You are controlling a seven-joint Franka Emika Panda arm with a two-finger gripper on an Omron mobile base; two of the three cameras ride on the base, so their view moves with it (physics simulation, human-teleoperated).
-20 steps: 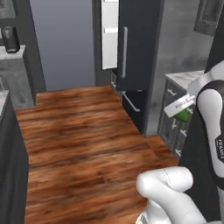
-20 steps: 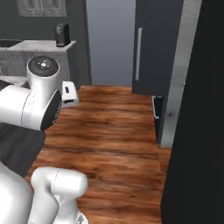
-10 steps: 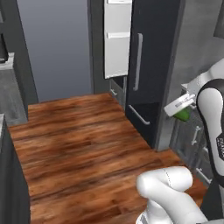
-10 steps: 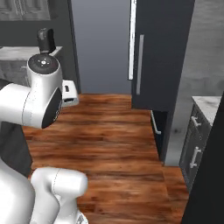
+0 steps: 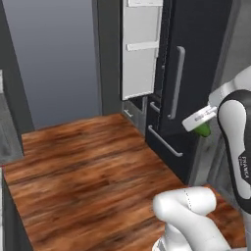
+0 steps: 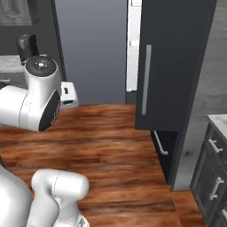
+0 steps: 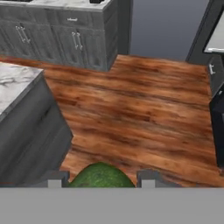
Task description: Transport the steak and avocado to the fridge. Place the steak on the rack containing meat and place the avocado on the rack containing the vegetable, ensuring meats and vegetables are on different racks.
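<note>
The avocado [image 7: 100,174], dark green and rounded, sits between my two finger tips at the bottom of the hand view, and my gripper [image 7: 100,180] is shut on it. From the left base view the avocado [image 5: 201,130] peeks out green under the white hand, close to the front of the fridge [image 5: 196,59]. The fridge [image 6: 173,66] is tall and black, with a long grey handle, and its white door bins [image 5: 142,49] show edge-on. The steak is out of view. The fridge's racks are hidden from here.
Wooden floor [image 5: 83,166] stretches ahead of the base. Grey cabinets [image 7: 65,39] and a marble-topped counter [image 7: 17,83] appear in the hand view. A grey drawer unit [image 6: 213,177] stands right of the fridge; a counter with a dark appliance [image 6: 26,44] lies at the left.
The whole picture has shifted, so the camera has moved: the fridge now looms larger and nearer. The avocado stays in my grip.
</note>
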